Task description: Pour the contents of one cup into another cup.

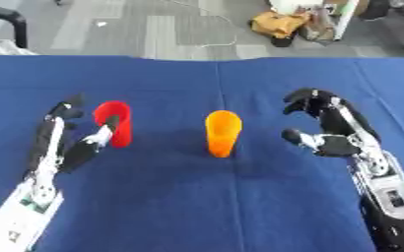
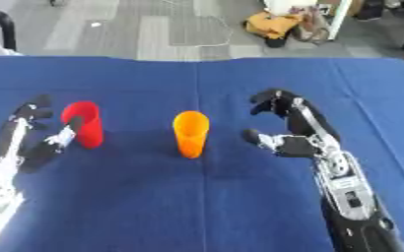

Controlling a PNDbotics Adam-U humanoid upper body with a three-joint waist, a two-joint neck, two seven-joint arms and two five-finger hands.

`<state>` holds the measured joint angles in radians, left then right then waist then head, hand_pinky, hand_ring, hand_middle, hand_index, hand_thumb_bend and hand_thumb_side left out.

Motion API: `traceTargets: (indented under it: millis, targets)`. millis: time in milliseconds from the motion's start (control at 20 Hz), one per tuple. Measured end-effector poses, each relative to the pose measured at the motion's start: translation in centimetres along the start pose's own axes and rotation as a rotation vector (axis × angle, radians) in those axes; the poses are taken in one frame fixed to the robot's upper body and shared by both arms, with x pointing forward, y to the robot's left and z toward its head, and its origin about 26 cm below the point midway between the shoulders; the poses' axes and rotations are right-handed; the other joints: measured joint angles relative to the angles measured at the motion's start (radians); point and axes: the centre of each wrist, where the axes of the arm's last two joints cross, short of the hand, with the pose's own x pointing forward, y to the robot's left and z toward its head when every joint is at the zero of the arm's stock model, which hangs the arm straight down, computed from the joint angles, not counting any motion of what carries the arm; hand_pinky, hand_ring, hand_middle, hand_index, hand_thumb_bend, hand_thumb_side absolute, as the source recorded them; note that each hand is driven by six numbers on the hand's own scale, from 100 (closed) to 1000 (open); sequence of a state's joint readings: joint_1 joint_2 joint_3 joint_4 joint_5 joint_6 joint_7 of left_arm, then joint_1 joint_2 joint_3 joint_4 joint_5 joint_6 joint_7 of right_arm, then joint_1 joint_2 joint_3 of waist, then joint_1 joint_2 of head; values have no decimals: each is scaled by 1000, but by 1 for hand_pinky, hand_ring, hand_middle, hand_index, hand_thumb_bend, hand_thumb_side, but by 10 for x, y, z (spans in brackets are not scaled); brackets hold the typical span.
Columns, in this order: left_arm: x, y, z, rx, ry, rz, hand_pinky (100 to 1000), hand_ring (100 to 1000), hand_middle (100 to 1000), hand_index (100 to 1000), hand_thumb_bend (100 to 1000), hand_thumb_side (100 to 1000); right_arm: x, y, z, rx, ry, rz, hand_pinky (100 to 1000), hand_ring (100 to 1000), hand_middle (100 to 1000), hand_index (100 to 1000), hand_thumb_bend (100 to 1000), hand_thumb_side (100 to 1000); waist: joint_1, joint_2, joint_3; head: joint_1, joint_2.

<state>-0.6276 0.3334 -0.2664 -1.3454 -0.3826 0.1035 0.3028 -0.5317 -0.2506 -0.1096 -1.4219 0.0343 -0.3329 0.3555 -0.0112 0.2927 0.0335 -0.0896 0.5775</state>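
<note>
I see two cups standing upright on the blue worktop point(image 1: 240, 197), near the middle of my view and apart from each other. The red cup point(image 1: 116, 123) is on my left, and my left hand point(image 1: 72, 142) is at it: the thumb lies against the cup's near side, reaching up toward the rim, while the fingers point(image 1: 65, 110) stand up just left of the cup, spread and not wrapped around it. I read that hand as open, with the cup sitting in the gap between thumb and fingers. The orange cup point(image 1: 222, 133) stands to the right of the red one, with nothing touching it. My right hand point(image 2: 287, 133) is near the orange cup's right side but clearly apart from it; its fingers are curved into a loose, open C shape, thumb low and pointing toward the cup, holding nothing. I cannot tell what is inside either cup from here.
</note>
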Motion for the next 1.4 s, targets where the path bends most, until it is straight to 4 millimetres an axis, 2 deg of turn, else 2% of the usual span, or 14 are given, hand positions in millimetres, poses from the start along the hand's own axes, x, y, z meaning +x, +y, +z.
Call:
traceTargets:
  millis: [300,650,1400]
  targets:
    - [4,-1,-4,-4,-27,-46,732,793,804,935,572,655,0,0,0,3,-1,0,763,632,668,712,652,336,-1,1,-2,1,0]
    - [6,-2,-7,-19,-49,-85,729,791,803,936,550,628,0,0,0,4,0,-1,763,631,667,712,649,339,-3,3,-5,4,0]
    - [0,-6,-9,-36,-35,-114,729,790,800,937,535,642,0,0,-1,5,-2,0,763,631,667,712,647,338,-7,12,-10,8,0]
